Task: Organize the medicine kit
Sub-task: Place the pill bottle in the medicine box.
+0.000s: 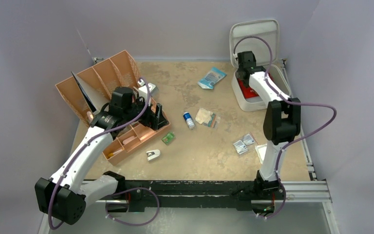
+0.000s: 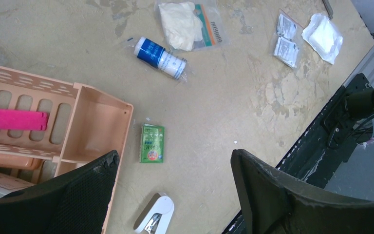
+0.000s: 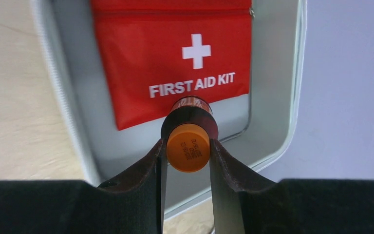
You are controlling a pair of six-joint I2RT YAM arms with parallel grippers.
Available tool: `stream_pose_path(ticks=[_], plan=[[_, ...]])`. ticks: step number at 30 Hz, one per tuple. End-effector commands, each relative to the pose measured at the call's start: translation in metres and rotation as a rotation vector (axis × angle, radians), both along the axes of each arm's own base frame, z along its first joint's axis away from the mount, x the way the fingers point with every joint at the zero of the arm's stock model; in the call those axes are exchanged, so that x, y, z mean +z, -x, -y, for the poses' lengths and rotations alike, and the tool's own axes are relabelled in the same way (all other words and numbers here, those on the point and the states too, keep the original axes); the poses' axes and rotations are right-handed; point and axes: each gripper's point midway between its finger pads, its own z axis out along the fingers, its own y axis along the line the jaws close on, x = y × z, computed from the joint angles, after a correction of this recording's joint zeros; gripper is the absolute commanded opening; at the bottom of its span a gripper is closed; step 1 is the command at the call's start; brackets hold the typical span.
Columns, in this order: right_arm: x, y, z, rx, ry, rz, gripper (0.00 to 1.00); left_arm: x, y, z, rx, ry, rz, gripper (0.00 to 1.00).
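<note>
Inside right gripper (image 3: pixel 187 147), half-hidden orange-capped bottle (image 3: pixel 189 136)

I see the medicine kit (image 1: pixel 243 101) at the far right corner of the worktop (image 1: pixel 185 92), its lid (image 1: pixel 255 35) standing up and a red pouch (image 1: pixel 246 90) inside. My right fingers (image 1: pixel 245 73) hang over its open base. My left fingers (image 1: pixel 158 117) sit over the tan organizer tray (image 1: pixel 131 141). Between the arms lie a small bottle (image 1: pixel 189 120), a green box (image 1: pixel 168 138) and a blue packet (image 1: pixel 212 77).
</note>
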Motion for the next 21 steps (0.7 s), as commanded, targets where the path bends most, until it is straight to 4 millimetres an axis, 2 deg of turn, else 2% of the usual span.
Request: stream_pose_path(ticks=[1, 5, 9, 14, 18, 21], plan=[[0.039, -0.019, 0.047, -0.073, 0.146, 0.098, 0.05, 0.008, 0.002, 0.001, -0.012, 0.008, 0.047, 0.83], [0.031, -0.014, 0.061, -0.092, 0.164, 0.046, 0.05, 0.009, 0.002, 0.0, -0.012, 0.009, 0.05, 0.83], [0.009, -0.006, 0.068, -0.073, 0.189, -0.028, 0.06, 0.01, 0.002, 0.0, -0.012, 0.011, 0.053, 0.83], [-0.011, 0.008, 0.09, -0.099, 0.239, -0.121, 0.06, 0.009, 0.002, 0.001, -0.014, 0.011, 0.05, 0.83], [-0.015, 0.02, 0.092, -0.119, 0.236, -0.145, 0.08, 0.009, 0.002, -0.001, -0.006, 0.005, 0.055, 0.83], [-0.028, 0.028, 0.096, -0.131, 0.246, -0.188, 0.12, 0.009, 0.002, -0.002, -0.004, 0.002, 0.054, 0.83]])
